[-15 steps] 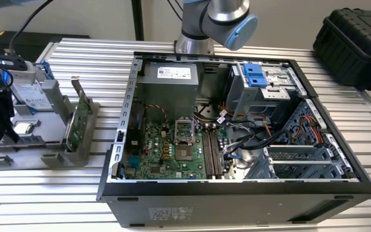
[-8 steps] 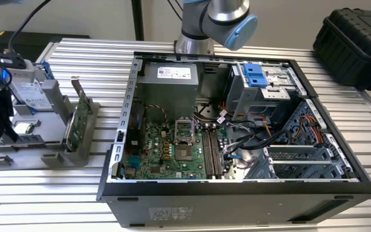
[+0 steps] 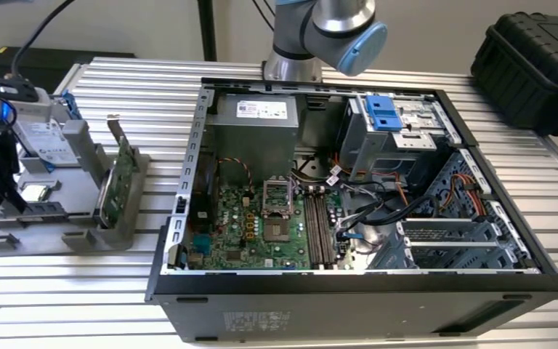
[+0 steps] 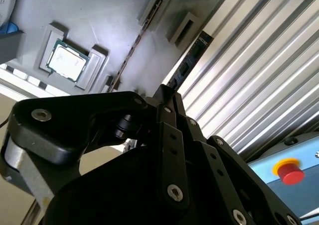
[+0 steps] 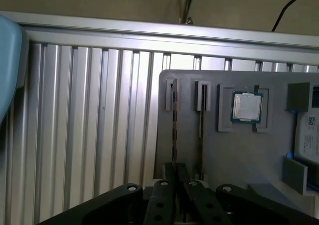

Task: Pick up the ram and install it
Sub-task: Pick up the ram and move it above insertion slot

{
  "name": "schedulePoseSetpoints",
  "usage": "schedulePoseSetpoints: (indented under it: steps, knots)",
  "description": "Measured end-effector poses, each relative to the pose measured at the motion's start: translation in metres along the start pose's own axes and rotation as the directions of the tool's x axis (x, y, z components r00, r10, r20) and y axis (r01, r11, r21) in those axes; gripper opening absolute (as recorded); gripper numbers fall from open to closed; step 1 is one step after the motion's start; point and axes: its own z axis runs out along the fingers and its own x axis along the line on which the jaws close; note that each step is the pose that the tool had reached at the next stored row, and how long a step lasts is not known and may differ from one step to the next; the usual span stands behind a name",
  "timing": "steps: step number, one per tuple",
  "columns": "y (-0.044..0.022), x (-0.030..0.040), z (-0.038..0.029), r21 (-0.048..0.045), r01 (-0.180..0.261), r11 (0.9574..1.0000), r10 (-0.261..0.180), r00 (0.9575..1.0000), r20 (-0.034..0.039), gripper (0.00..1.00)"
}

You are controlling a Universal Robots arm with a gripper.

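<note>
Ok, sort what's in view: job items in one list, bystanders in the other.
Job: ram, end effector close to it, motherboard.
Lying about: processor chip, hard drive, green card, black case, red button.

Am seeing ribbed aluminium table (image 3: pixel 66 305) spanning workspace, light glaring off slats. Plain beige wall (image 3: pixel 143 25) standing behind. Am noting black hard case (image 3: pixel 540 62) sitting at exterior view's right.

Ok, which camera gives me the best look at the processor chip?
First wrist view: the processor chip sits square-on, whole, in its grey holder. The second wrist view shows it skewed; the exterior view, small.
</note>
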Motion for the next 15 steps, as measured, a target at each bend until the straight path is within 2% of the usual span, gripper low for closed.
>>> schedulePoseSetpoints:
  steps: [15]
  knots:
    - [0.0000,0.0001,-0.0038,0.0001,0.000,1.0000,0.000,1.0000,-0.0004,0.00]
